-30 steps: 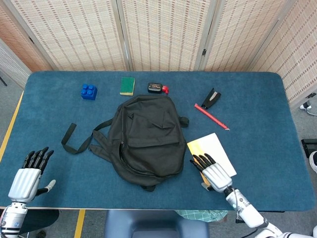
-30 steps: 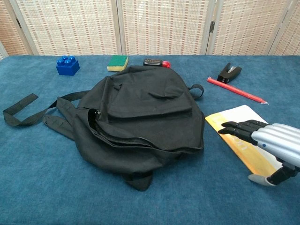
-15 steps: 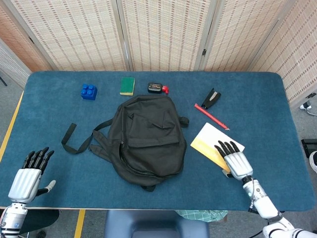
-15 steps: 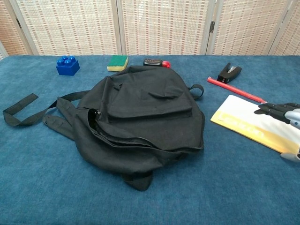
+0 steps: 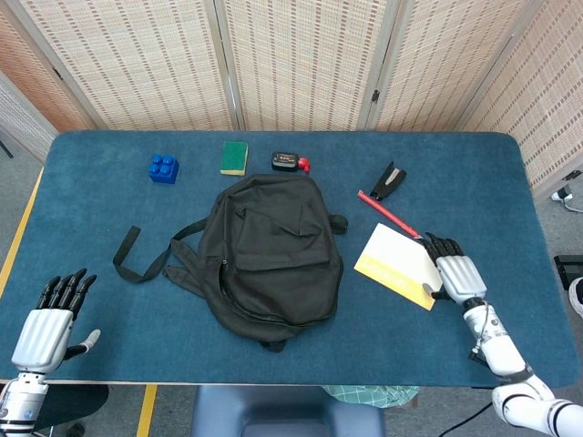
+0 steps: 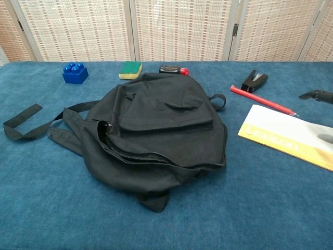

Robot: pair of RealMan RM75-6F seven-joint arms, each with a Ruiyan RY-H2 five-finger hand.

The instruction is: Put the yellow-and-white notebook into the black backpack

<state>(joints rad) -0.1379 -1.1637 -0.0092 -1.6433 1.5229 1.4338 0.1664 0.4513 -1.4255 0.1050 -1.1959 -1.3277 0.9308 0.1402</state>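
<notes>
We see the yellow-and-white notebook (image 5: 396, 265) flat on the counter (image 5: 510, 209), right of the black backpack (image 5: 269, 259); our right hand (image 5: 455, 271) rests at its far edge, fingers (image 5: 443, 246) apart, holding nothing.

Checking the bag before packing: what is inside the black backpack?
The black fabric backpack lies flat, its zipper gaping slightly along the side; only dark interior shows there, contents hidden. The yellow-and-white notebook lies outside, on the blue table.

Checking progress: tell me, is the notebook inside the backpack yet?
No, the notebook lies flat on the table beside the backpack.
</notes>
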